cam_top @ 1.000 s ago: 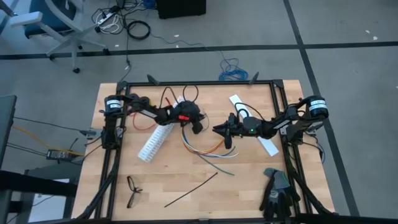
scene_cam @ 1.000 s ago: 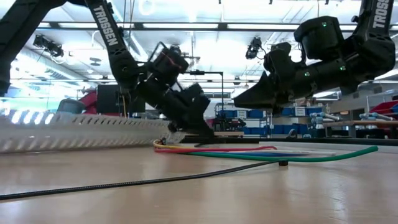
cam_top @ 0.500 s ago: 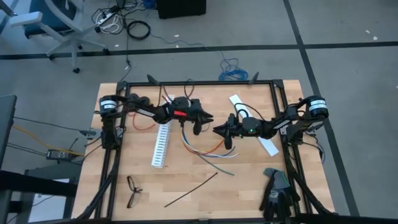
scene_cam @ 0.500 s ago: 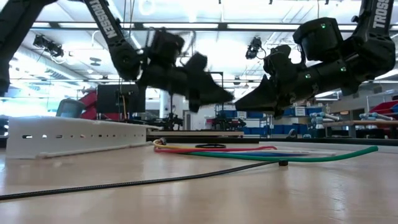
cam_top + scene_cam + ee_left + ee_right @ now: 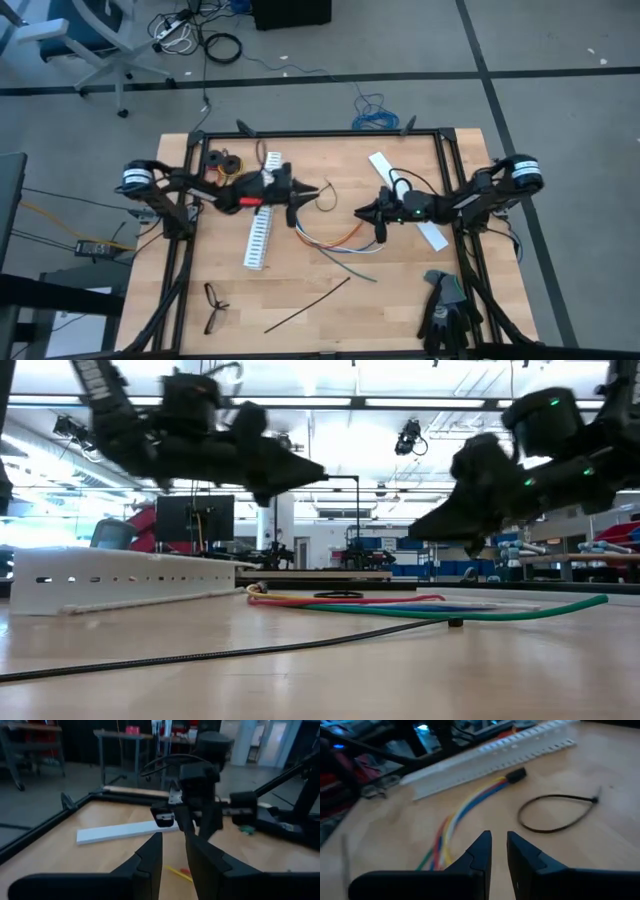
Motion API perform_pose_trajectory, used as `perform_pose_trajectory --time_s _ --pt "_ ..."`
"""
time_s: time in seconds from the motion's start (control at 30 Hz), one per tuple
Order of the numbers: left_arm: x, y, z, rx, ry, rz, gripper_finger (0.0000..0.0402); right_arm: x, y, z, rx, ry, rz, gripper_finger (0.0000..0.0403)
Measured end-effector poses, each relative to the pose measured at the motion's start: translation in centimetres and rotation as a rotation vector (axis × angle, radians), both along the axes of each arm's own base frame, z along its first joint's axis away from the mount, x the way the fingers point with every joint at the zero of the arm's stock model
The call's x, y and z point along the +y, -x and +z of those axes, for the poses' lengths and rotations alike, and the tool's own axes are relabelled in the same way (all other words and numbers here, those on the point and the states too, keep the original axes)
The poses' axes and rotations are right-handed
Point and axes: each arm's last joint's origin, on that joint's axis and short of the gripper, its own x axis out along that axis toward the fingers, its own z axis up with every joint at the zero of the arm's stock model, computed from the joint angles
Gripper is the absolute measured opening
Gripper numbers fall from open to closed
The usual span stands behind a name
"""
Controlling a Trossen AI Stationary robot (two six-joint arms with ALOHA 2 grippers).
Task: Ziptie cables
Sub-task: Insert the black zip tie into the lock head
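cables [image 5: 335,243]: light, limp, best gripped near bound end | left claw [image 5: 318,187]: narrow, empty | right claw [image 5: 358,212]: narrow, empty

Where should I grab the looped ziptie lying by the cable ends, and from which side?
Take the looped ziptie on the thin arc of its loop, coming straight down from above with one finger inside the ring and one outside. It lies flat on the table, so a sideways approach would probably only push it. Pick the arc away from the cables and the white slotted strip, which lie close by.
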Motion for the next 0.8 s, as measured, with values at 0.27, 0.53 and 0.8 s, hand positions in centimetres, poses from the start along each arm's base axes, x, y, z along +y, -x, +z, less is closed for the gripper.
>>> perform_pose_trajectory --time_s 0.27,0.53,0.8 --pt "-4.0 2.2 -1.9 0.002 -0.012 0.061 0.0094 3.0 1.3 2.2 -0.068 0.03 0.106 0.0033" --pt "-7.9 2.0 -1.4 -0.02 0.001 0.031 0.0094 6.4 2.2 2.1 -0.042 0.027 0.162 0.0002" --pt "-12.3 1.7 -0.7 0.009 -0.007 0.04 0.0094 9.2 3.3 1.5 -0.004 -0.017 0.193 0.0001"
